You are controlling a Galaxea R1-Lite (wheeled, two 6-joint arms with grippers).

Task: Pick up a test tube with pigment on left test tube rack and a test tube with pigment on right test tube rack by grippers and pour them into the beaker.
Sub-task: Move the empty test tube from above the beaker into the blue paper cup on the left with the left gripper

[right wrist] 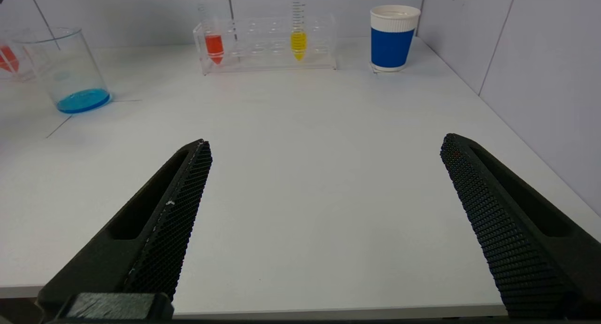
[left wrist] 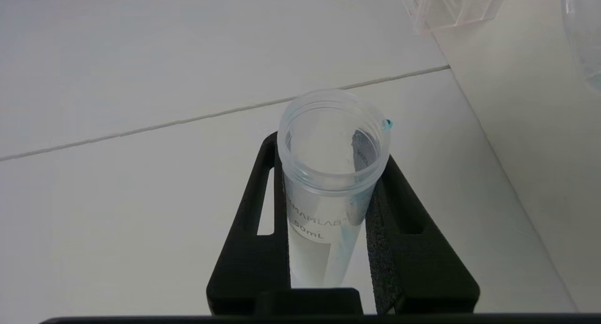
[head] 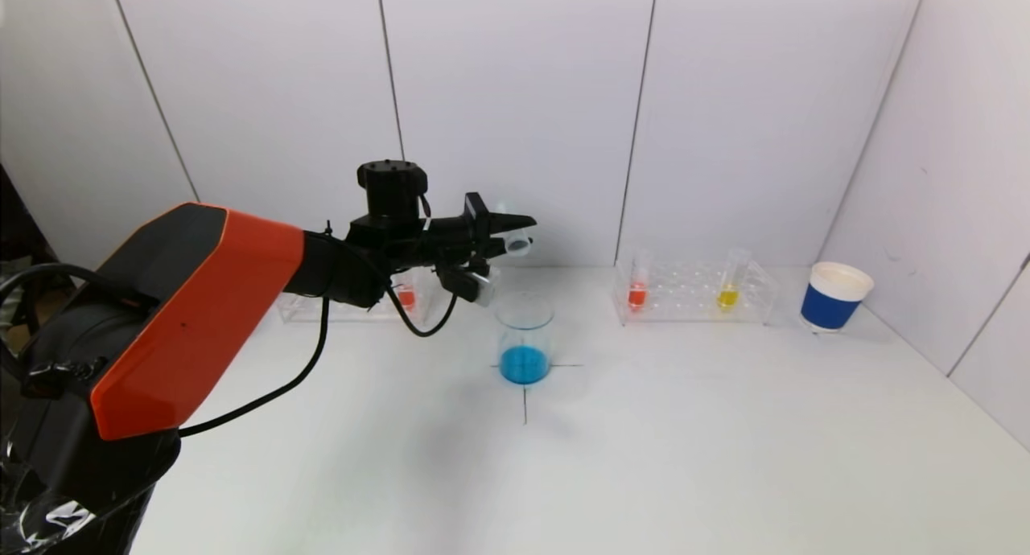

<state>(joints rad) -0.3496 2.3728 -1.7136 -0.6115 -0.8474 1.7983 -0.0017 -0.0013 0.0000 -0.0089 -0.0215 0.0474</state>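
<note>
Two sets of fingers: left gripper pinching seemingly drained test tube, right gripper spread.

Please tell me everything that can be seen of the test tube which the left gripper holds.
The test tube is clear plastic with a wide open mouth, no cap, and grey print reading "50mL" on its wall. It looks empty; only a small blue drop at its rim and faint blue streaks on its wall remain. The left gripper is shut on it, a black finger on each side below the rim. In the head view it is tipped far over, above the beaker, which holds blue liquid.
</note>
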